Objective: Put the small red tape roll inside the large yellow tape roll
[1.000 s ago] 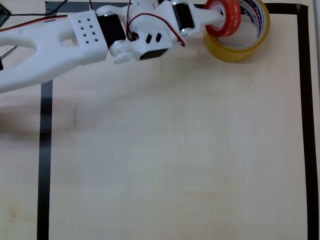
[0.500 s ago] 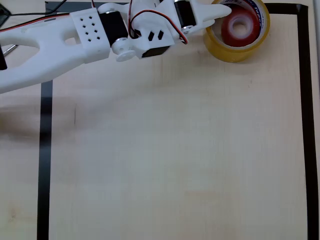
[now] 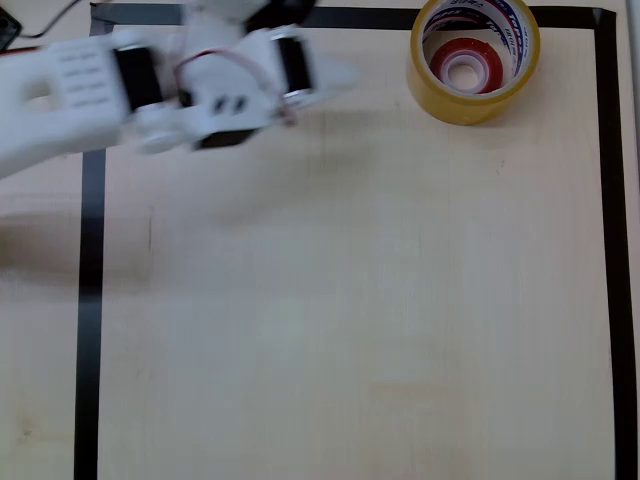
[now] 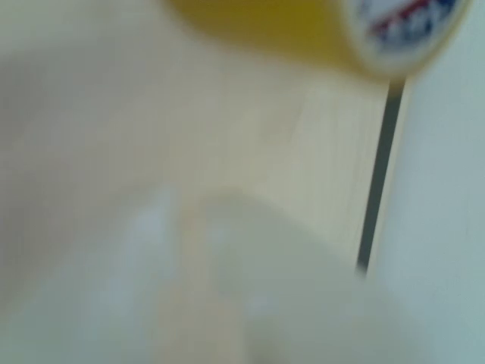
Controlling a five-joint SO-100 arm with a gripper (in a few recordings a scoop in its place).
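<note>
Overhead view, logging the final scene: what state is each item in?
Small red tape roll with white core: lying flat inside the yellow roll, released.
Large translucent yellow tape roll: flat on the table, holding the red roll.
White two-finger gripper: empty, apart from both rolls; motion-blurred, so open or shut is unclear.

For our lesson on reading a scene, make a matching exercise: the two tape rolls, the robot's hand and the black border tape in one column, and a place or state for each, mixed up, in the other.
1. red tape roll
2. yellow tape roll
3. hand
4. black border tape

A. rings the other roll
B. marks the table's edges
C. lies inside the bigger roll
D. blurred, left of the rolls, holding nothing

Pairs: 1-C, 2-A, 3-D, 4-B
</note>
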